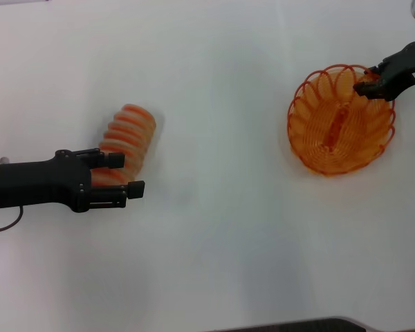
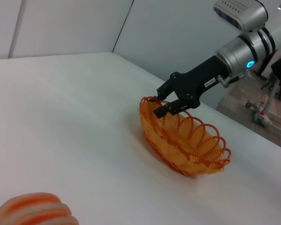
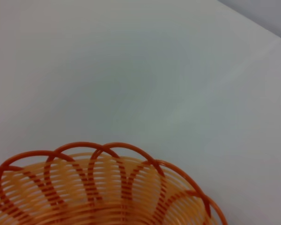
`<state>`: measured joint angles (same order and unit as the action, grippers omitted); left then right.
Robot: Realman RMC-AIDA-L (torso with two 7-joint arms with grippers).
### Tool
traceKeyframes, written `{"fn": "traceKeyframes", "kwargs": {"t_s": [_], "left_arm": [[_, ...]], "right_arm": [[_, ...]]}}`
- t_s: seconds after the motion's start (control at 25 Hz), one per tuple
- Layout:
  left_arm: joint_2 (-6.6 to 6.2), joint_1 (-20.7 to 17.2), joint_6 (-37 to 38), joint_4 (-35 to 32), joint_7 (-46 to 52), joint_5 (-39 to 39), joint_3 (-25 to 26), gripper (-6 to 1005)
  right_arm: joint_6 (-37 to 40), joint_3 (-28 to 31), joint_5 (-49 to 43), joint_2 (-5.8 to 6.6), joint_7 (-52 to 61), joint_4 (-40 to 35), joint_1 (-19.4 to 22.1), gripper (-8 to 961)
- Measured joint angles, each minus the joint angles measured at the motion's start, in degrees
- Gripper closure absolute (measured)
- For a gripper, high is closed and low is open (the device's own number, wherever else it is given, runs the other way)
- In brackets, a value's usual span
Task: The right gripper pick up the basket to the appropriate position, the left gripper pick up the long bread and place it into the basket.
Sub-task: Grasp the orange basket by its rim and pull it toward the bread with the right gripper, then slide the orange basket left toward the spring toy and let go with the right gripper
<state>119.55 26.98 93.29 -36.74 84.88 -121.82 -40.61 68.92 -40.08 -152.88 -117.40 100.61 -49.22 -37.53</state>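
Note:
The long bread (image 1: 128,133), pale tan with orange stripes, lies left of the table's middle; one end of it also shows in the left wrist view (image 2: 35,211). My left gripper (image 1: 124,174) is open, and its two fingers hover above the loaf's near end. The orange wire basket (image 1: 339,124) sits at the far right. My right gripper (image 1: 365,83) reaches its back right rim. In the left wrist view that right gripper (image 2: 157,102) straddles the looped rim of the basket (image 2: 187,140) with a gap between its fingers. The right wrist view shows mostly tabletop, with the basket's rim (image 3: 91,154) along the bottom.
White tabletop (image 1: 221,228) stretches between the bread and the basket. A dark edge (image 1: 311,325) runs along the front of the table. Beyond the table's far side, the left wrist view shows floor and equipment legs (image 2: 267,112).

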Motion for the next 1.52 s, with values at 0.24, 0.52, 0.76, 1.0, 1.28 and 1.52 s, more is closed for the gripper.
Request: {"fn": "traceKeyframes", "kwargs": {"t_s": [0.24,0.52,0.76,1.0,1.28,1.52], "left_arm": [[-0.11,0.0,0.0,0.0,0.1,0.0,0.0,171],[-0.19,0.2,0.0,0.0,0.2,0.0,0.0,172],[-0.29,0.4,-0.1,0.0,0.2,0.0,0.0,172],[-0.37,0.6,-0.1,0.0,0.2,0.0,0.0,171],[-0.36,0.7,-0.4,0.0,0.1,0.0,0.0,171],[-0.28,0.7,-1.2,0.0,-0.1,0.0,0.0,171]], "right_arm": [[-2.8,0.2,-1.3,-0.68,0.7,-0.1,0.4,594],[-3.2,0.4,-1.0,-0.81,0.7,-0.1,0.4,726],[-3.1,0.5,-0.9,-1.45,0.7,-0.6,0.4,735],[-2.1,0.8,2.8,-1.35,1.0,-0.7,0.7,743],[2.9,2.4,9.3,-0.41,3.5,-0.7,1.1,774],[5.4,4.0,14.3,-0.01,6.3,0.2,1.5,833]]}}
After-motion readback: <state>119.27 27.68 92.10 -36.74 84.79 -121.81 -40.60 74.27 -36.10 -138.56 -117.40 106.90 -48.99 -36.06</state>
